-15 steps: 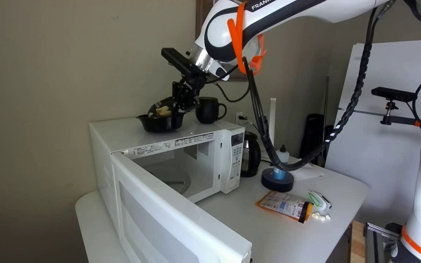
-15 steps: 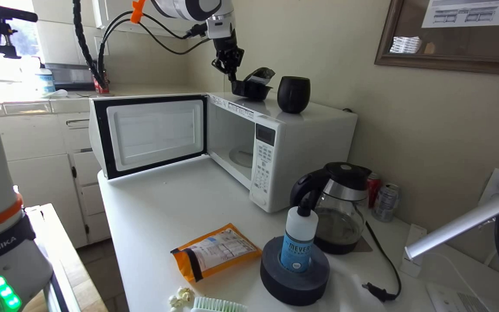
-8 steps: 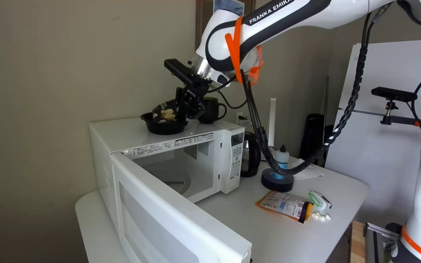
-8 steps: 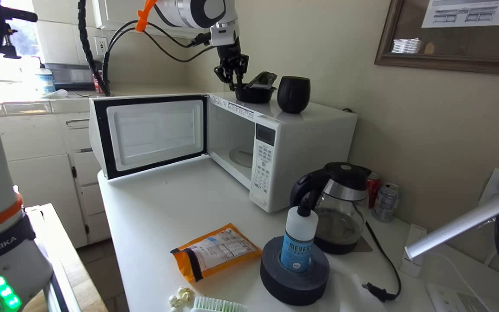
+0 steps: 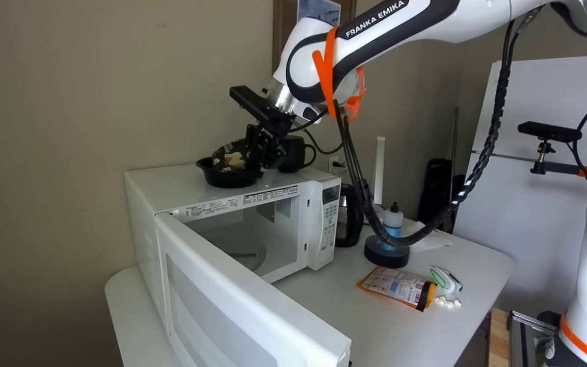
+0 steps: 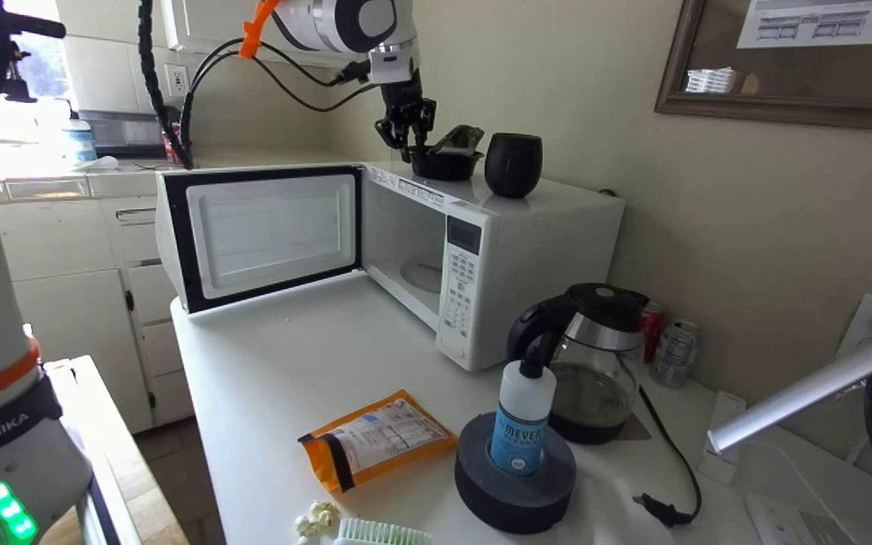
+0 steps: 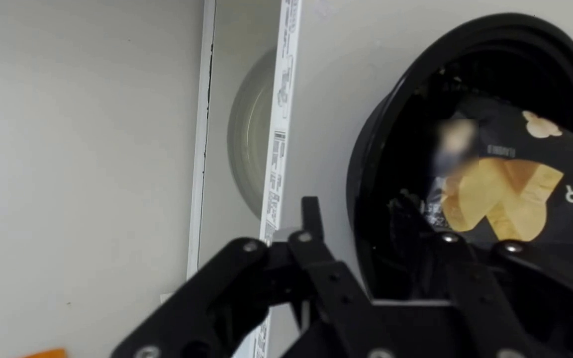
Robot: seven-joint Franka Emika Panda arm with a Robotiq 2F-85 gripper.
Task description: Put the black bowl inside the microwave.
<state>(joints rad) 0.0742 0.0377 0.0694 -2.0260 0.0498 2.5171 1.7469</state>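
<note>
The black bowl [image 5: 227, 179] sits level on top of the microwave [image 5: 171, 183]; it also shows in an exterior view [image 6: 443, 168] and the wrist view [image 7: 515, 22]. A black bag with yellowish pictures [image 7: 500, 199] leans in it. My gripper [image 7: 358, 211] is open and straddles the bowl's near wall. One finger [image 7: 311, 219] is outside the bowl, over the microwave top, and the other is inside by the bag. Gaps show between the fingers and the wall. The gripper also shows in an exterior view [image 6: 414, 151]. The microwave's door [image 6: 273, 235] stands wide open; a turntable [image 6: 421, 274] shows inside.
A black mug [image 6: 513, 166] stands beside the bowl on the microwave. A kettle [image 6: 595, 363], a soap bottle [image 6: 519, 431] in a dark round dish [image 6: 481, 484], and an orange pouch [image 6: 383, 439] are on the table. The wall is behind the microwave.
One second ago the bowl was tilted and raised, with the fingers close together at its rim. It has come down level on the microwave, the arm has lowered, and the fingers have spread.
</note>
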